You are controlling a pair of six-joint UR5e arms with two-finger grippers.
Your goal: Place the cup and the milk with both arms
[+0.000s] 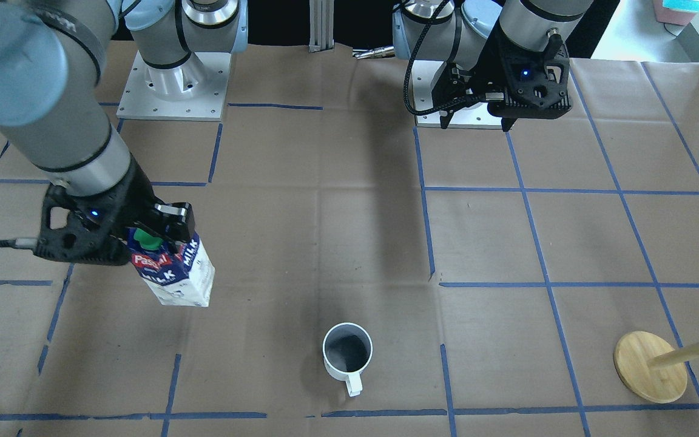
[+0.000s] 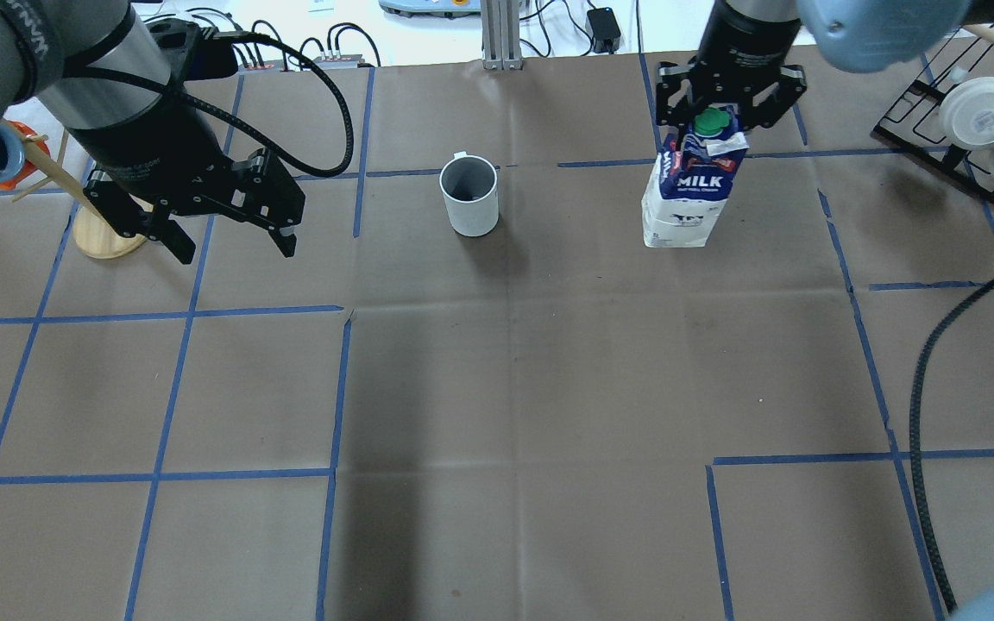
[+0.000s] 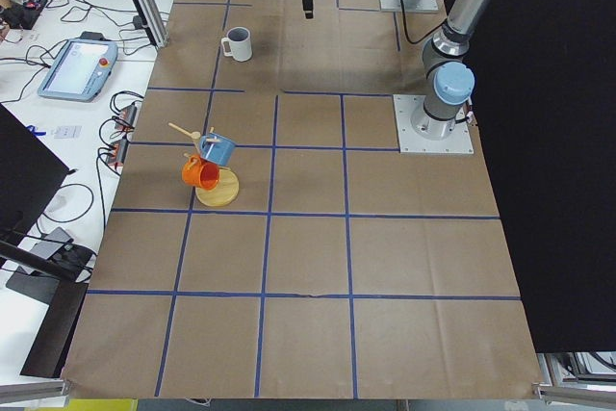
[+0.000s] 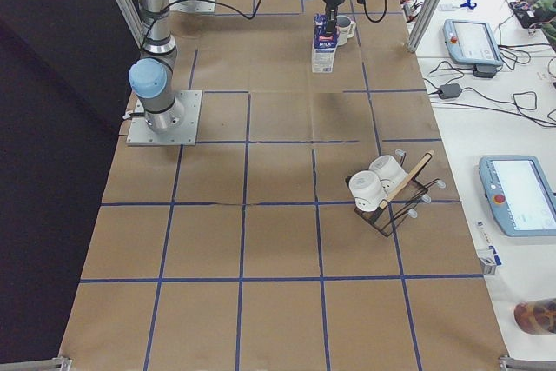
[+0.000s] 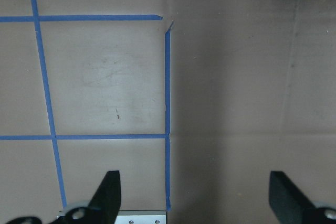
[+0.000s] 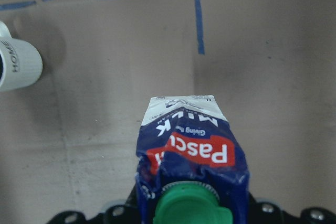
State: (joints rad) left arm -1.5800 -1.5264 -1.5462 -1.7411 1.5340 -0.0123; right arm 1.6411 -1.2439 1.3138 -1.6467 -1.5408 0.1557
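The white cup [image 2: 469, 197] stands upright on the brown table paper, handle toward the far side; it also shows in the front view [image 1: 347, 352] and at the left edge of the right wrist view [image 6: 18, 64]. The blue and white milk [image 2: 691, 194] carton with a green cap is upright to the cup's right, its base well clear of the table [image 1: 179, 273] [image 6: 189, 150]. My right gripper [image 2: 708, 129] is shut on the carton's gable top [image 1: 155, 240]. My left gripper [image 2: 234, 252] is open and empty, raised above the table left of the cup [image 1: 477, 124] [image 5: 194, 198].
A wooden mug tree [image 2: 104, 237] with blue and orange cups stands on the far left, close to my left arm [image 1: 650, 367]. A black wire rack [image 2: 980, 112] with white cups sits at the far right. A black cable [image 2: 920, 388] hangs at the right.
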